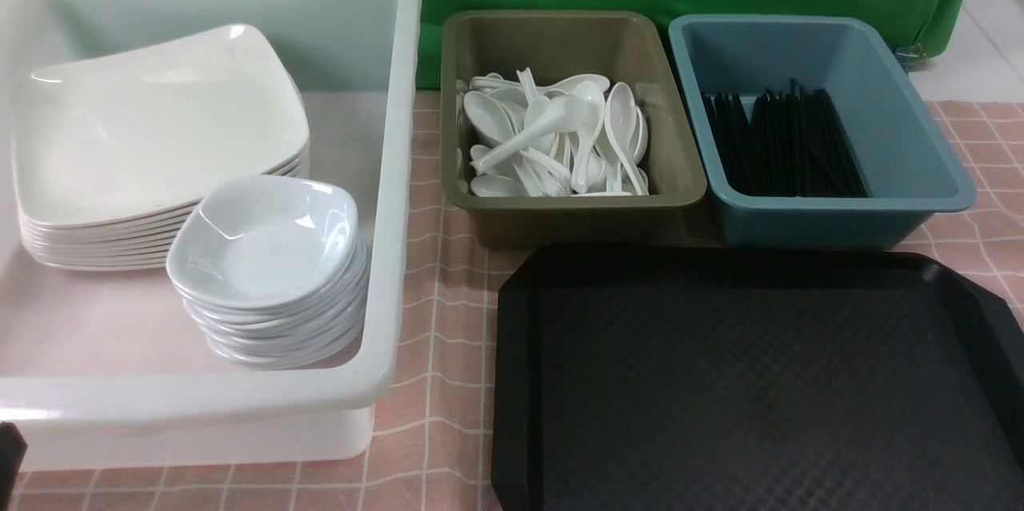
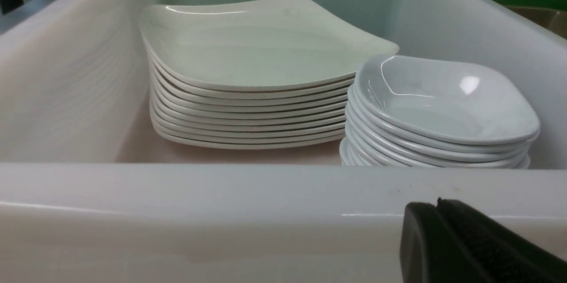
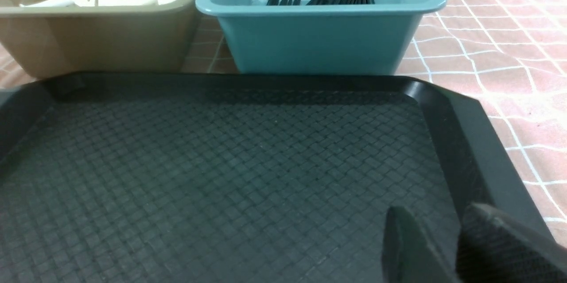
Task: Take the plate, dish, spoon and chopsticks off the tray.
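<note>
In the front view the black tray [image 1: 768,375] lies bare as far as it shows, its near edge out of frame. White plates [image 1: 152,127] are stacked in the white tub [image 1: 392,175], with the small dishes [image 1: 264,243] piled beside them. Spoons [image 1: 552,135] lie jumbled in the olive tub [image 1: 572,223], black chopsticks [image 1: 788,143] in the blue tub [image 1: 840,223]. Which plate, dish, spoon or pair of chopsticks belongs to this tray cannot be told; all four kinds sit in tubs, so the clearing looks finished

In the left wrist view both stacks sit inside the white tub, and the left gripper [image 2: 437,201] has its fingers together with nothing between them, near the tub's front wall

In the right wrist view the right gripper [image 3: 436,212] is over the tray, its fingers slightly parted and nothing between them; the tray's visible surface holds no tableware. Likely nothing is left but drawing both arms back to rest, without catching the tray rim
</note>
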Tool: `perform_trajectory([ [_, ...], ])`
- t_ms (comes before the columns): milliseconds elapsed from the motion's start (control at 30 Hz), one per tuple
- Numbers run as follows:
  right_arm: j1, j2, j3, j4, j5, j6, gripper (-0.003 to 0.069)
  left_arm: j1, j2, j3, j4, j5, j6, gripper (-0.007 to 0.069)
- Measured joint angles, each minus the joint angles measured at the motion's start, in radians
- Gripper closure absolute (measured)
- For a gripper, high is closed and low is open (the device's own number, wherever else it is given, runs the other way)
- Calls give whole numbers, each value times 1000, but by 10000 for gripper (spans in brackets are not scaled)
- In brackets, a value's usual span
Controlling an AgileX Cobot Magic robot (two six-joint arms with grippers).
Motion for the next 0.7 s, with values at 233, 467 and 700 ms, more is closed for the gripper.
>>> perform_trajectory([
  [233, 0, 0, 0, 0, 0, 0, 419, -18, 0, 0, 0, 0, -6, 621],
  [467, 0, 0, 0, 0, 0, 0, 419, -19, 0, 0, -1, 0, -6, 620],
  [700, 0, 0, 0, 0, 0, 0, 419, -19, 0, 0, -2, 0, -6, 620],
])
